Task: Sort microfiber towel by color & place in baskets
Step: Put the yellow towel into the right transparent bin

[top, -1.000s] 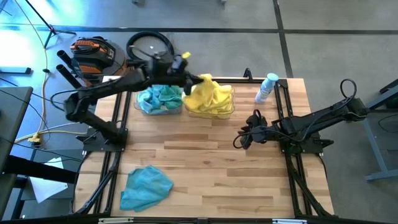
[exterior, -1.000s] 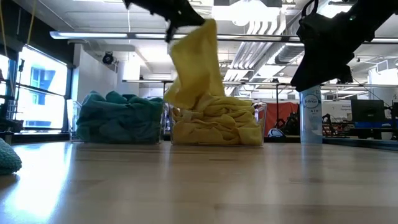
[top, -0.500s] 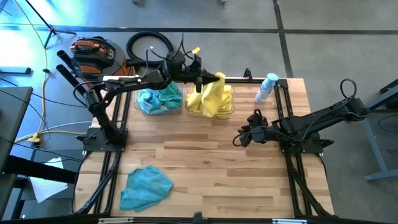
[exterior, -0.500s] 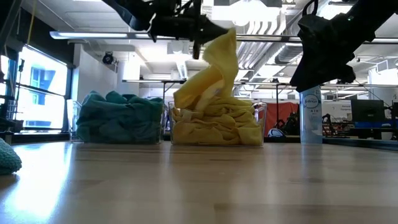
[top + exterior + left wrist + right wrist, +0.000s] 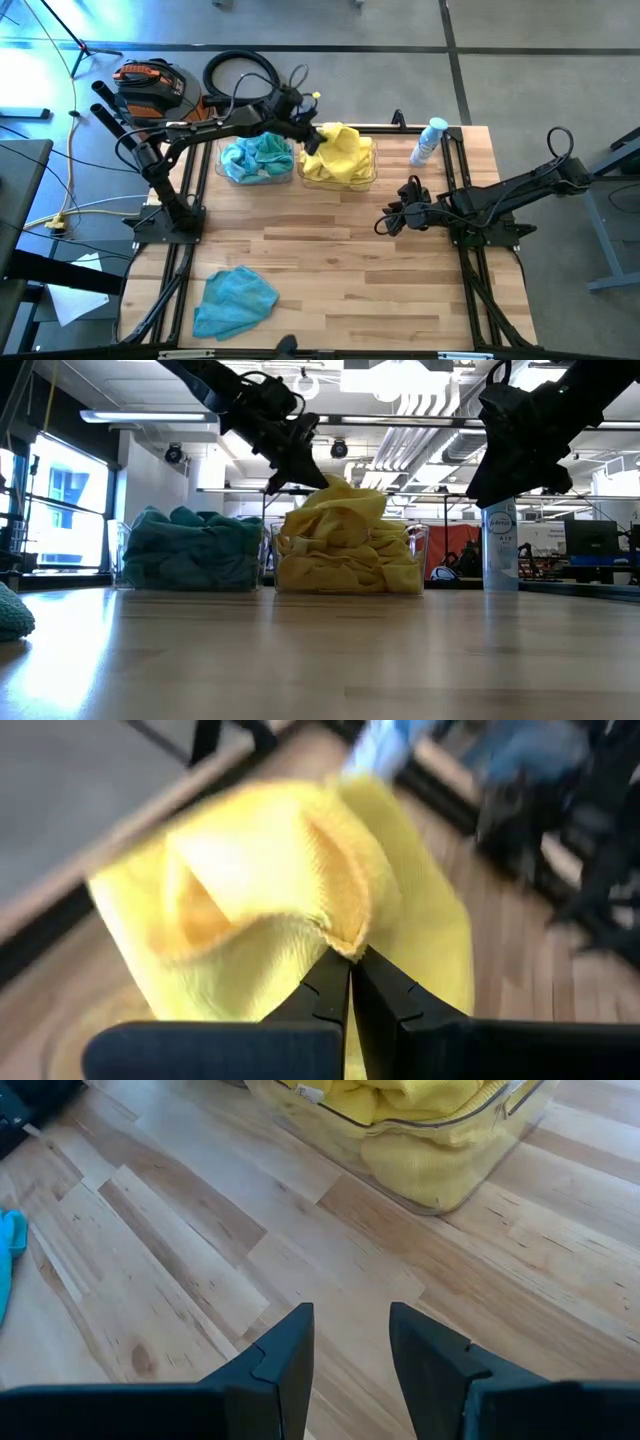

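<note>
My left gripper [image 5: 308, 136] [image 5: 300, 478] is shut on a yellow towel [image 5: 342, 148] [image 5: 250, 890] just above the right-hand clear basket [image 5: 372, 174] [image 5: 418, 565], which is heaped with yellow towels. The basket beside it [image 5: 222, 168] [image 5: 122, 555] holds teal towels. One more teal towel [image 5: 236, 300] lies crumpled on the table near its near left corner. My right gripper [image 5: 386, 224] [image 5: 350, 1342] is open and hovers over the table's right half, touching nothing. My left gripper pinches a raised fold of the yellow towel [image 5: 340, 932] between its two fingertips [image 5: 325, 982]. It comes slanting down from the table's left and far side. The towel's bulk [image 5: 345, 510] below the fingers rests slack on the yellow pile in the basket.
A light-blue and white spray bottle [image 5: 428, 140] [image 5: 498, 545] stands at the far right of the table, beside the yellow basket. Bare wood [image 5: 340, 270] spans the middle and near part of the table. Dark arm frames run along both side edges.
My left gripper, staying shut on the yellow towel, has moved right over the yellow basket, then come down and slightly back left. The towel, which hung stretched high above the basket, has sunk and now sits crumpled on the yellow pile.
</note>
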You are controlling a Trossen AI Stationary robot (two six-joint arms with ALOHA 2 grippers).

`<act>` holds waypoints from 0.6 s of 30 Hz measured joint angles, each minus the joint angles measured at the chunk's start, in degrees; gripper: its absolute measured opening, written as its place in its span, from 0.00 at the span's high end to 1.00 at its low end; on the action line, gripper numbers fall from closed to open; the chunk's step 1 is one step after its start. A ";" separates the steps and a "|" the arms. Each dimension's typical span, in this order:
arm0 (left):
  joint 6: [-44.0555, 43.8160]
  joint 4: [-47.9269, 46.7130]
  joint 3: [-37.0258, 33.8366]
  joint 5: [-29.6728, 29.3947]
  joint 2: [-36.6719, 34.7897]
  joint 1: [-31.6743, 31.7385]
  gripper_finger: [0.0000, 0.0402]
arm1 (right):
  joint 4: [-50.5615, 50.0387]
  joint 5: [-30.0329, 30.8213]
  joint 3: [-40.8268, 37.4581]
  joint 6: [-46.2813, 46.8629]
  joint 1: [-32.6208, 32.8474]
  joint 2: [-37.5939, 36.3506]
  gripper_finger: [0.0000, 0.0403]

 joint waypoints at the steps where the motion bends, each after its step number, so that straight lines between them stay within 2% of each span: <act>1: 0.67 -1.61 0.00 -0.04 0.00 -0.68 1.00 | 0.00 0.00 0.00 -0.01 0.00 0.00 0.69; 5: 2.96 -2.16 0.00 -1.31 0.00 -4.87 1.00 | -0.41 0.02 0.00 -0.04 0.00 0.00 0.69; 12: 6.79 -1.07 0.00 -17.37 3.02 -10.97 1.00 | -0.89 0.00 0.01 -0.03 0.00 0.00 0.69; 15: 4.81 -0.97 0.00 -19.33 6.71 -10.71 1.00 | -0.88 0.00 0.02 -0.04 0.00 0.01 0.69; 18: 0.18 -1.34 0.00 -18.22 10.63 -10.05 1.00 | -0.87 0.00 0.02 0.28 0.00 0.00 0.69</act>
